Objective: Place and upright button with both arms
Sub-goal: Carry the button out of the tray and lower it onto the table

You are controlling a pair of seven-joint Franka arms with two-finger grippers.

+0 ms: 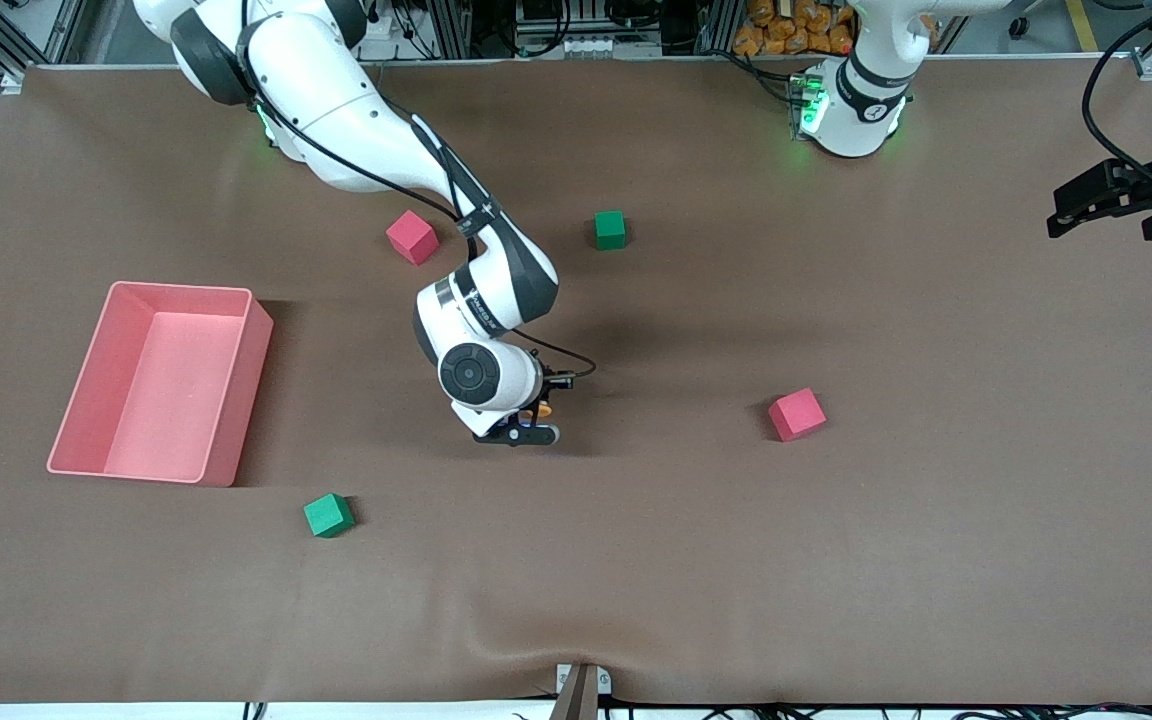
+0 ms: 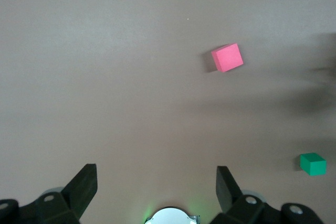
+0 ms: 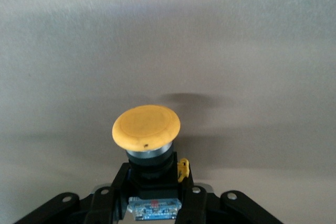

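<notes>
Pink tray [image 1: 236,400] sits on the brown surface [image 1: 836,560] at the right arm's end, nothing in it. One green cube [image 1: 328,515] lies nearer the front camera than the tray's corner. One red cube [image 1: 411,237] lies nearer the arm bases, beside the right arm's forearm.

Right gripper [image 1: 528,425] is over mid-surface, jaws clamped on the button [image 1: 540,409]. Right wrist view: jaws grip the dark body, the round orange cap [image 3: 146,127] points away from the gripper, and the button is on the surface with its shadow on the cloth.

Second green cube [image 1: 610,229] sits near the bases, toward the middle. Second red cube [image 1: 796,413] lies toward the left arm's end, well apart from the button.

Left gripper [image 1: 1106,205] waits in the air at the left arm's end, jaws wide apart, holding nothing. Left wrist view shows both fingers [image 2: 84,187] spread over bare cloth.
</notes>
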